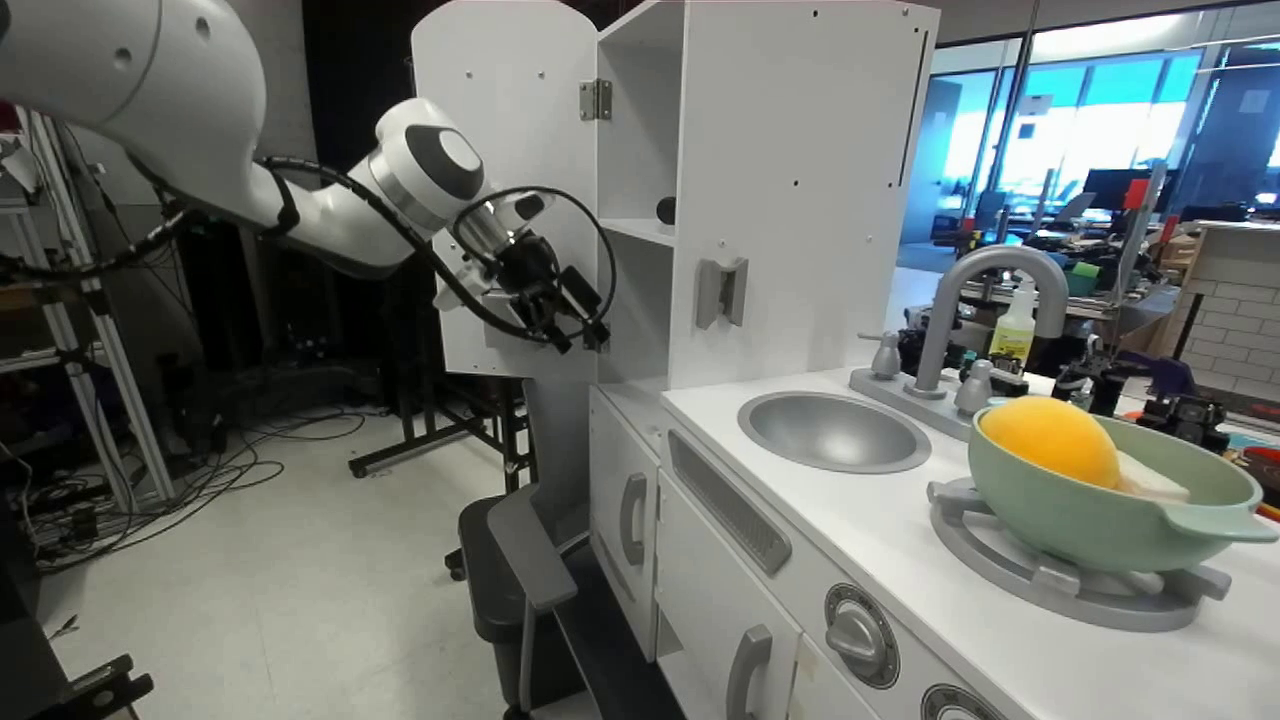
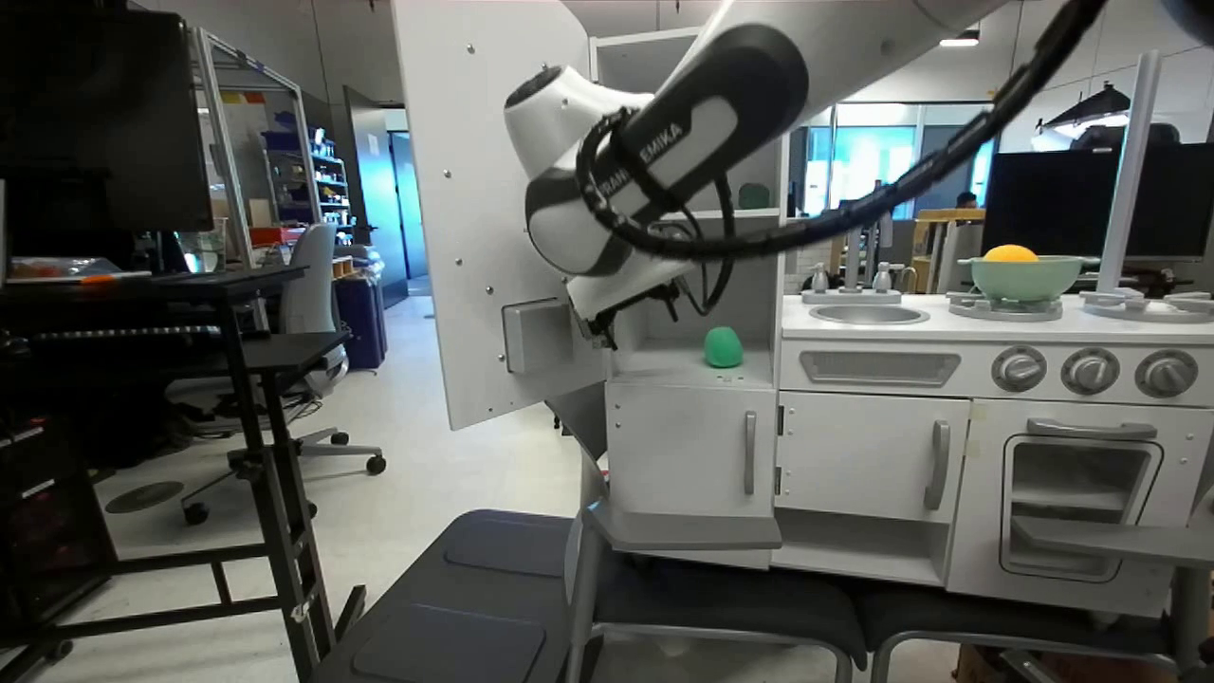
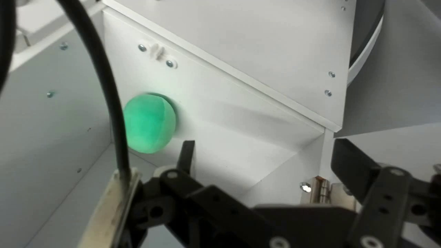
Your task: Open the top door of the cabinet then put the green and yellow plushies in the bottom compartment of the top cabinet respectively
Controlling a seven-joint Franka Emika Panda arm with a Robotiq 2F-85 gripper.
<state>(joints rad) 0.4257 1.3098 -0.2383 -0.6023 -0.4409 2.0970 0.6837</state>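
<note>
In the wrist view, the green toy (image 3: 150, 123) lies inside the cabinet (image 3: 220, 113), at ten o'clock from the gripper (image 3: 267, 162), whose jaws are wide apart.

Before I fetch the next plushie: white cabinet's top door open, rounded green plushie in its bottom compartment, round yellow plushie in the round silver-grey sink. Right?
Not quite: the round yellow plushie is in the pale green bowl, not the round silver-grey sink, as both exterior views show. The rest stands.

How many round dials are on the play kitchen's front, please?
3, in a row below the countertop in an exterior view: left dial, middle dial and right dial. Others may be out of frame.
</note>
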